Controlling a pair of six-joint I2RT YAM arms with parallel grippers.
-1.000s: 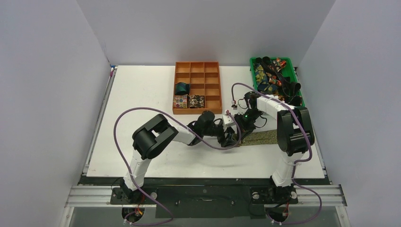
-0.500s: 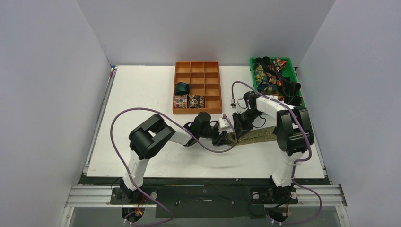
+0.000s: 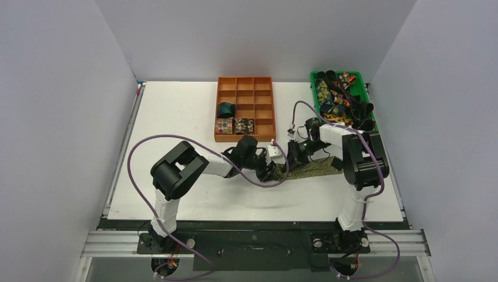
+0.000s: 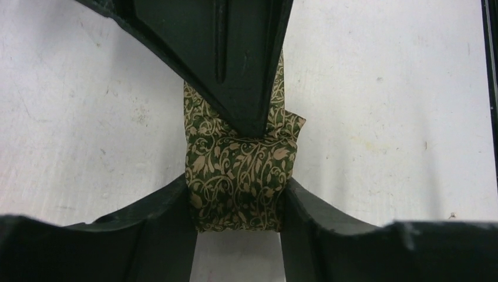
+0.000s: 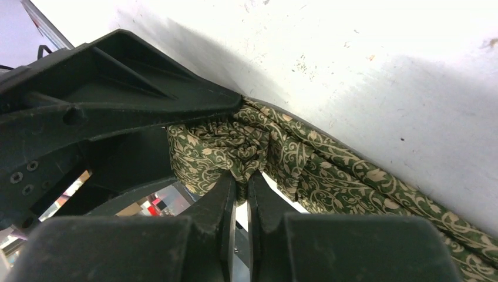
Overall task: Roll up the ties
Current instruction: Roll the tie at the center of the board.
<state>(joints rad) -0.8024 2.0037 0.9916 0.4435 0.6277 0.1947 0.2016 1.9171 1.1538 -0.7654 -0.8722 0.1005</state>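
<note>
An olive-gold vine-patterned tie [image 3: 317, 168] lies as a strip on the white table, its left end rolled into a small coil [image 4: 238, 176]. My left gripper [image 4: 238, 202] is partly open at the coil's two sides. My right gripper [image 5: 242, 179] is shut on a pinch of the coil's fabric [image 5: 235, 150]; its fingers [image 4: 226, 53] press on the coil from the far side. The loose strip [image 5: 364, 188] runs off to the right. In the top view both grippers meet at the coil [image 3: 282, 168], left gripper [image 3: 271, 169], right gripper [image 3: 292, 160].
An orange compartment tray [image 3: 262, 104] at the back middle holds three rolled ties, teal [image 3: 225, 110] and two floral [image 3: 224, 126]. A green bin [image 3: 372, 111] at the back right holds several loose ties. Purple cables loop over both arms.
Both grippers and the coil have shifted left and slightly away from the bases. The flat strip's right end has slid left with them.
</note>
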